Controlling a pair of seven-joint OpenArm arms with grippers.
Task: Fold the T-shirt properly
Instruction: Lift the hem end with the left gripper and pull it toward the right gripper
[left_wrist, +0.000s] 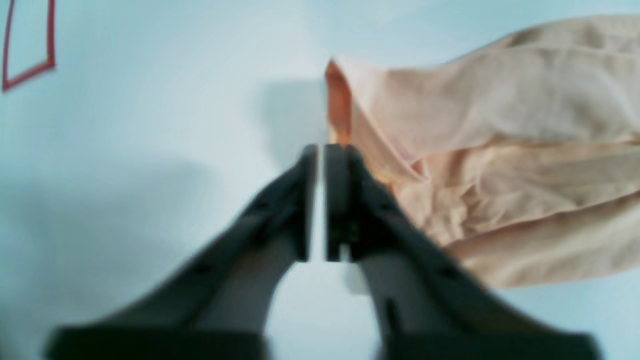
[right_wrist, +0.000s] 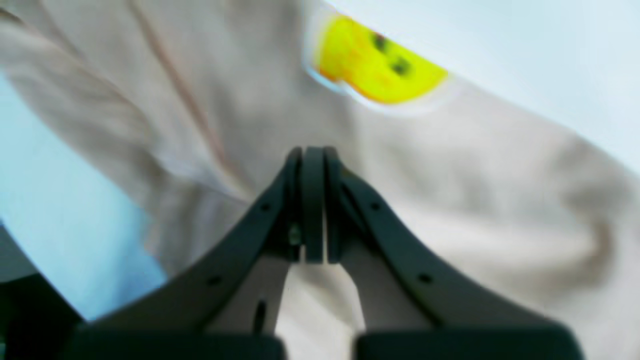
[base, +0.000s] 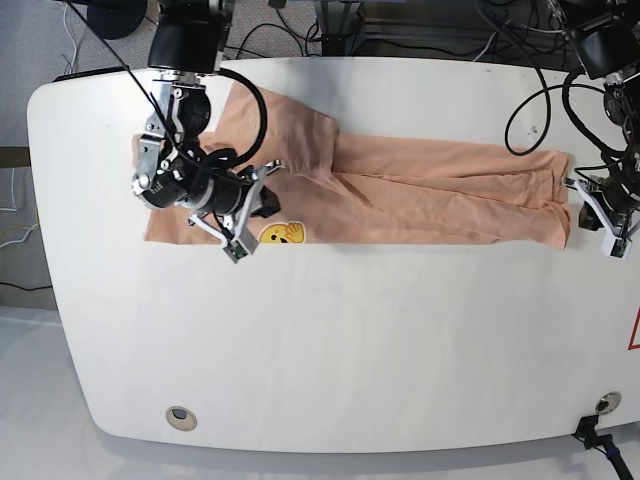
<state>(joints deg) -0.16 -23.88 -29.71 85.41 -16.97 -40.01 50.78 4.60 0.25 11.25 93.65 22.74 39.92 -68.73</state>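
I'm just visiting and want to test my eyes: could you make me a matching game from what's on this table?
Things:
1. T-shirt
2. smiley print
3. table
4. red outline

Descriptions:
A. white
B. yellow
C. peach, lying in a long band
D. marked on the tabletop, seen in the left wrist view

Pairs: 1-C, 2-B, 3-A, 4-D

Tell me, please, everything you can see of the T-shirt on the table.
The T-shirt is peach-pink, soft and creased, lying folded into a long band across the far half of the white table. A yellow smiley print shows at its near edge. The right hand is shut above the cloth; the left hand sits at its other end.
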